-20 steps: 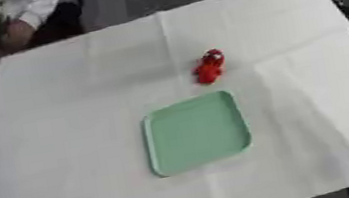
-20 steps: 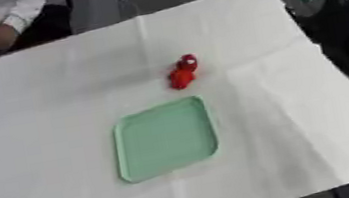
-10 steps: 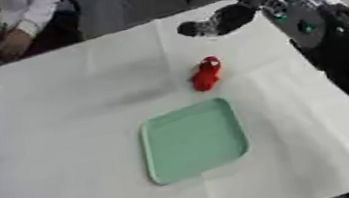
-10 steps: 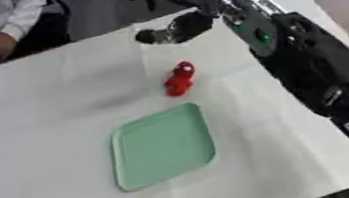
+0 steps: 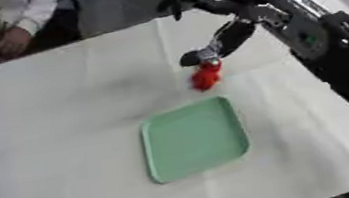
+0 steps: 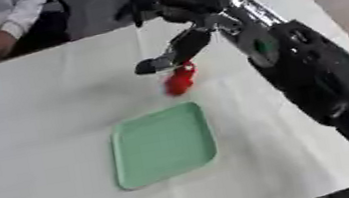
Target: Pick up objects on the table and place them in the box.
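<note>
Red object (image 5: 206,76): small, upright, located just above centre of frame on the white-covered bench (image 5: 61,140); finer detail not discernible. Positioned just beyond the far edge of the green tray (image 5: 194,138), apart from it, near the tray's upper right corner. Tray: shallow, rectangular with rounded corners, lying flat at centre of frame, nothing inside.

Right robot hand (image 5: 206,54): enters from the upper right of frame on a black arm (image 5: 329,49) with silver joints, directly above the red object, lowest part still well above the object's top. Fingers pointing roughly level, to the left; state of closure cannot be determined, no contact with the object.

Left robot hand: partly visible at the upper left edge of the left eye view.

White cloth on bench: creased, covering the whole working area
</note>
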Controlling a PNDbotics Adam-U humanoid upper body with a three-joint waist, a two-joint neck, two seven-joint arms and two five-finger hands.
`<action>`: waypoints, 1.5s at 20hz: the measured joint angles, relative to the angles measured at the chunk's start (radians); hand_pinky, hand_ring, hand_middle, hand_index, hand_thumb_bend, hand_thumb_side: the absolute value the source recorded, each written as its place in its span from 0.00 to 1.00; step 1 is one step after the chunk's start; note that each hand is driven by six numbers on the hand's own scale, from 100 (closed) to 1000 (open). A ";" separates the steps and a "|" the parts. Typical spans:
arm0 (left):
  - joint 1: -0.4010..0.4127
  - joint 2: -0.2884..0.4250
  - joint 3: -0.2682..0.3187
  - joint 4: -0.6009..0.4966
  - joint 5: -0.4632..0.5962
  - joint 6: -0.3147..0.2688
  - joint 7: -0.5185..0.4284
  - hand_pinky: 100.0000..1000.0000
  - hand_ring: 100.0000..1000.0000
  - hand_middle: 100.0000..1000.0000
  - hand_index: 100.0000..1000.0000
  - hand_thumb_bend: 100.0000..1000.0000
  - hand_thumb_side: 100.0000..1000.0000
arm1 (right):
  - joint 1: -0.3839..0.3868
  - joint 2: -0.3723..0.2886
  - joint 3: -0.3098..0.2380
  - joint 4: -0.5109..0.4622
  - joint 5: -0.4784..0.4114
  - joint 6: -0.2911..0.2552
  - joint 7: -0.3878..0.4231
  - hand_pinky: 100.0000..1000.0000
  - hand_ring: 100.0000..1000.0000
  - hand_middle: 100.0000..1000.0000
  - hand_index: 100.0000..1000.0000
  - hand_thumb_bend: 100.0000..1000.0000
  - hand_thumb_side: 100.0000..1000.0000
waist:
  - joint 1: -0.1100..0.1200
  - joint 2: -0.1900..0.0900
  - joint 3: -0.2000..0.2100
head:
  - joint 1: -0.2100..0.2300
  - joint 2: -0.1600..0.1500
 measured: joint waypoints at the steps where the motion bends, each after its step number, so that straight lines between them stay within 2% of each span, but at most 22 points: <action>1: 0.000 0.000 0.000 0.000 0.000 0.000 0.000 0.41 0.56 0.68 0.82 0.45 0.76 | 0.007 0.001 0.004 0.000 0.000 0.006 0.005 0.80 0.00 0.48 0.84 0.49 0.82 | 0.000 0.000 0.000 | 0.002 0.000; 4: 0.000 0.000 0.000 0.000 0.000 0.000 0.000 0.41 0.56 0.68 0.82 0.45 0.76 | 0.022 0.013 0.010 0.013 0.002 0.020 0.012 0.80 0.00 0.47 0.84 0.48 0.82 | 0.002 0.000 0.000 | 0.007 0.000; 5: 0.000 0.000 0.000 0.000 0.000 0.000 0.000 0.41 0.56 0.68 0.82 0.45 0.76 | 0.028 0.021 0.010 0.022 0.005 0.022 0.011 0.80 0.00 0.46 0.84 0.49 0.79 | 0.003 0.000 0.001 | 0.007 0.000; 6: 0.000 0.000 0.000 0.000 0.000 0.000 0.000 0.41 0.56 0.68 0.82 0.45 0.76 | 0.034 0.029 0.010 0.032 0.010 0.024 0.010 0.80 0.00 0.46 0.84 0.48 0.82 | 0.004 0.000 0.001 | 0.007 0.000; 9: -0.001 0.000 0.000 0.000 0.000 0.000 0.000 0.41 0.56 0.68 0.82 0.45 0.76 | 0.053 0.048 0.009 0.066 0.023 0.024 -0.007 0.81 0.00 0.47 0.86 0.45 0.80 | 0.006 0.001 0.003 | 0.007 0.000; 18: -0.001 0.000 0.000 0.000 0.000 -0.003 -0.003 0.41 0.56 0.68 0.83 0.45 0.76 | 0.071 0.071 0.002 0.136 0.058 0.015 -0.059 0.79 0.00 0.47 0.86 0.40 0.82 | 0.007 0.001 0.003 | 0.006 0.004; 24: -0.002 0.000 0.000 0.000 0.000 -0.003 -0.003 0.41 0.56 0.68 0.83 0.45 0.76 | 0.054 0.082 -0.047 0.232 0.091 0.038 -0.080 0.74 0.00 0.45 0.85 0.38 0.83 | 0.010 0.002 0.003 | 0.006 0.002; 30: -0.003 -0.001 0.000 0.000 0.000 -0.004 -0.004 0.41 0.56 0.68 0.82 0.45 0.76 | 0.027 0.085 -0.102 0.331 0.109 0.062 -0.107 0.75 0.00 0.46 0.85 0.37 0.84 | 0.013 0.007 0.003 | 0.006 -0.001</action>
